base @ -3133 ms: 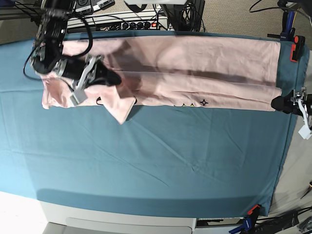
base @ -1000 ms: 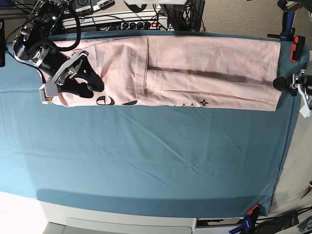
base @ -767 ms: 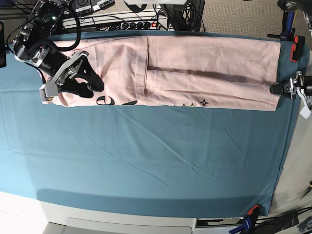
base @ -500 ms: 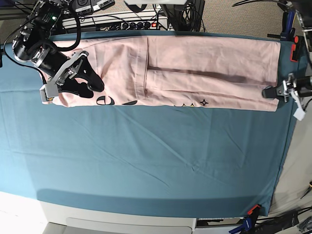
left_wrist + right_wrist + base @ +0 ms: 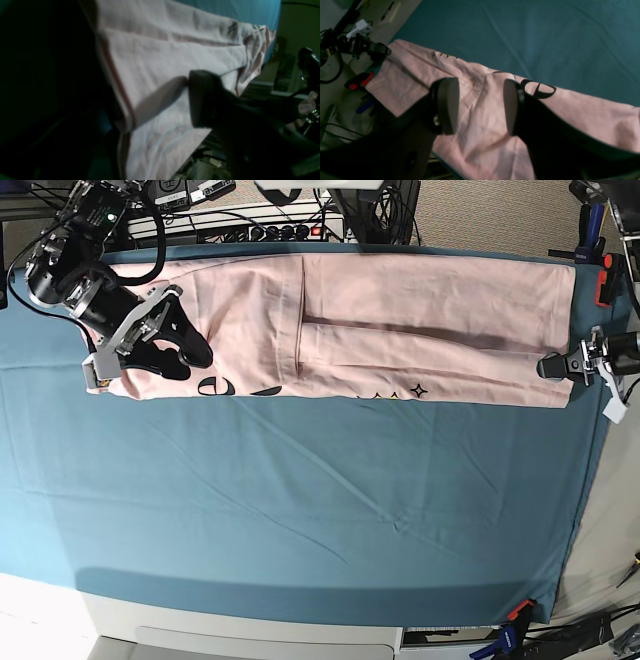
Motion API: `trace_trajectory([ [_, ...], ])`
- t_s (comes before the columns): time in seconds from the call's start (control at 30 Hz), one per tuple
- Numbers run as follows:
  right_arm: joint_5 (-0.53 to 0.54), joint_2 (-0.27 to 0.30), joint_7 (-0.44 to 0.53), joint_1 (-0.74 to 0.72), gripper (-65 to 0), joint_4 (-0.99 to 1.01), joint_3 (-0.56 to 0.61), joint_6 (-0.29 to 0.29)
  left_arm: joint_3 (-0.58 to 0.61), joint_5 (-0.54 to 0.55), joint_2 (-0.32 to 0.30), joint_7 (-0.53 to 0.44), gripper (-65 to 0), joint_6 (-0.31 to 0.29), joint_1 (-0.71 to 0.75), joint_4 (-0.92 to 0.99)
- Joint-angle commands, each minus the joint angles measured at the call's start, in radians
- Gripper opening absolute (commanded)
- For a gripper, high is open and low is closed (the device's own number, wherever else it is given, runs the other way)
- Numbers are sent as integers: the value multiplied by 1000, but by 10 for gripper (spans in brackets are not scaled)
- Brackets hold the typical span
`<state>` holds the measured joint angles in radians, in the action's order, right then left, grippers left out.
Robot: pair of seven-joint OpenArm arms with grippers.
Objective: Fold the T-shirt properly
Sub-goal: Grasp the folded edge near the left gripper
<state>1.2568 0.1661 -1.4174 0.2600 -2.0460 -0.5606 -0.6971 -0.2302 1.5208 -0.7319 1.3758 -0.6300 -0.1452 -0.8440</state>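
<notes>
The pale pink T-shirt [image 5: 400,330] lies folded into a long band along the far edge of the table. Black lettering [image 5: 215,387] and a small star print [image 5: 419,390] show at its near edge. My right gripper [image 5: 190,358] is open high above the shirt's left end. In the right wrist view its pads [image 5: 447,105] stand apart over pink cloth [image 5: 570,120]. My left gripper [image 5: 549,367] is at the shirt's right hem. In the left wrist view one dark finger [image 5: 205,100] hovers over the cloth [image 5: 162,57] and casts a shadow. The other finger is lost in darkness.
The teal-blue table cloth [image 5: 300,500] covers the table. Red clamps hold it at the far right [image 5: 608,280] and near right [image 5: 518,612]. Cables and a power strip [image 5: 250,225] lie behind the far edge.
My left gripper has moved a little sideways and down at the shirt's right hem. The loose flap seen earlier at the left end now lies flat. My right gripper has barely moved in the last second.
</notes>
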Motion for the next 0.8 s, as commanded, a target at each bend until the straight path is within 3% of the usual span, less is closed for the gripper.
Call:
trace_trajectory([
  [0.0,25,11,21,-8,-356,-14,-3,-1,-1,-39,-25,20,-278,2,-4,-3],
  [0.17,25,11,21,-8,-356,-14,-3,-1,-1,-39,-25,20,-322,2,2,-3],
  [0.77,25,11,21,-8,-356,-14,-3,-1,-1,-37,-25,20,-322,-25,5,-3],
])
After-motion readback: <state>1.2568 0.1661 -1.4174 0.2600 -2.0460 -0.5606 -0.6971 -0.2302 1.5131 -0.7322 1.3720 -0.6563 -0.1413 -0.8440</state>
